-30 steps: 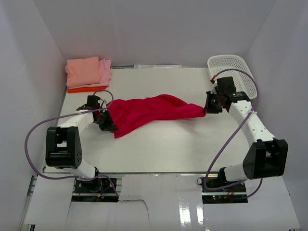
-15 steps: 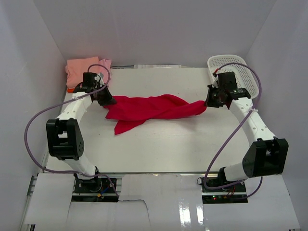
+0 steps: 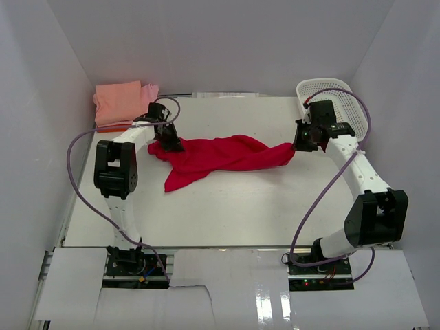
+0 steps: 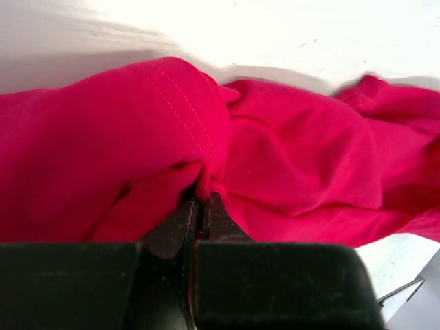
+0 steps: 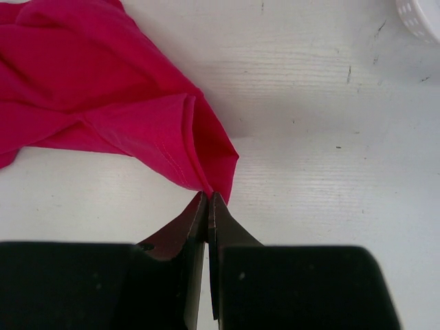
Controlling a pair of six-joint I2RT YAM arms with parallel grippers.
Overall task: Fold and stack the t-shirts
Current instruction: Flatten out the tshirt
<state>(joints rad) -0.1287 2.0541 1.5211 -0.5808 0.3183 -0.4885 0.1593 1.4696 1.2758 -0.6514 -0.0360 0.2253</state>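
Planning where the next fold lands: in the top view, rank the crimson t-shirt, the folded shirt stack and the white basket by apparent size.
1. crimson t-shirt, clearly largest.
2-3. folded shirt stack and white basket: these look alike, and the basket is partly covered, so unranked.

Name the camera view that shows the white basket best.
Top external: the white basket shows nearly whole at the far right, partly behind the right arm. Right wrist catches only a sliver of its rim; left wrist shows none of it.
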